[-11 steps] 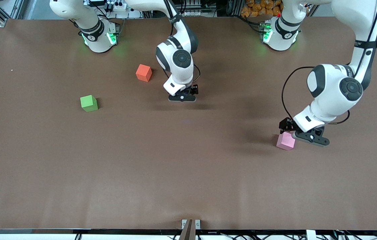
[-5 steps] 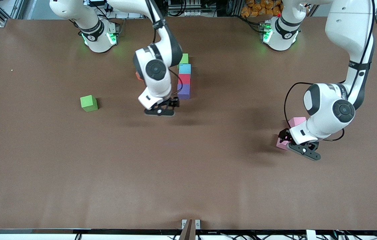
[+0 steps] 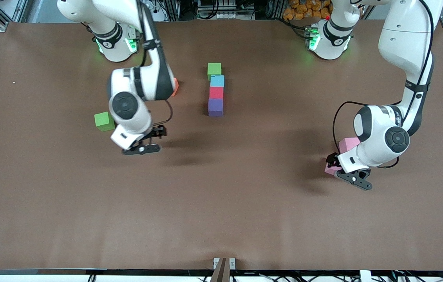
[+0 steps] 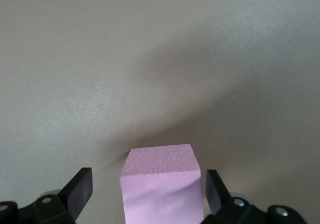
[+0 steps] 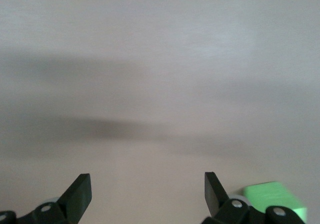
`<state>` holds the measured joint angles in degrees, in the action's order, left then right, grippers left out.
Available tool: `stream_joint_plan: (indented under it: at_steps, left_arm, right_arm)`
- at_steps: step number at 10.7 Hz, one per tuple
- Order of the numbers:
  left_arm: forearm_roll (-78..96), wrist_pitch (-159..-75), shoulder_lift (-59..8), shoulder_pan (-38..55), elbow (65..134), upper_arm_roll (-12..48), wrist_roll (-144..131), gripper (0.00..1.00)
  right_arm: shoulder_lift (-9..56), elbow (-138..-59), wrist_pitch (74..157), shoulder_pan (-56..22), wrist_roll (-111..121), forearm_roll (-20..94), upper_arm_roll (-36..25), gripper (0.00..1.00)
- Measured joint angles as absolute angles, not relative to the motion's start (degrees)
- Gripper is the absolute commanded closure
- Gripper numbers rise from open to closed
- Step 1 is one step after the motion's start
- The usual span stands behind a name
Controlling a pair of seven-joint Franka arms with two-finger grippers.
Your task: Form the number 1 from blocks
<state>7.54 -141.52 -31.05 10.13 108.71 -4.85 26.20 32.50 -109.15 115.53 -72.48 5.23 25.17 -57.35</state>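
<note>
A: Where did the blocks stand?

B: Four sat in a touching column mid-bench: green block (image 3: 214, 71) farthest from the front camera, then light blue block (image 3: 217, 81), red block (image 3: 216, 93) and purple block (image 3: 215, 107) nearest. A loose green block (image 3: 104, 121) lay toward the right arm's end, with the orange block (image 3: 174, 87) mostly hidden by that arm. Two pink blocks lay toward the left arm's end of the bench (image 3: 221, 203).

A: And the pincers?

B: The left pincer (image 3: 342, 169) was low around the nearer pink block (image 4: 162, 184), fingers wide apart with a gap on each side, gripping nothing. The second pink block (image 3: 347, 143) peeked out just beside the wrist. The right pincer (image 3: 147, 141) hung spread and empty over bare bench, near the loose green one, whose corner showed in the right wrist view (image 5: 272, 198).

A: How would the pink cube handle?

B: I judged it light and slightly yielding, its matte, grainy skin unlikely to slip. Squeezing two opposite flat faces, centred, looked best; a grip toward a corner might twist it.
</note>
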Motion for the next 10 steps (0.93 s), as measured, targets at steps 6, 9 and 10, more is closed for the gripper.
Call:
stream_joint_plan:
  at_steps: [6, 9, 10]
  left_arm:
    - [8.37, -139.60, -31.54, 10.11, 109.19, -4.90, 26.18, 1.00]
    - [8.81, -138.57, -31.44, 10.27, 109.03, -4.79, 23.46, 1.00]
    - [8.86, -138.06, -31.34, 10.55, 108.99, -4.27, 20.52, 1.00]
  right_arm:
    - [32.06, -109.28, 114.95, -57.65, 24.29, 28.94, -57.72, 0.00]
    - [31.96, -109.21, 114.90, -56.12, 26.72, 30.22, -57.71, 0.00]
    - [31.91, -109.03, 114.90, -56.14, 26.74, 30.28, -57.63, 0.00]
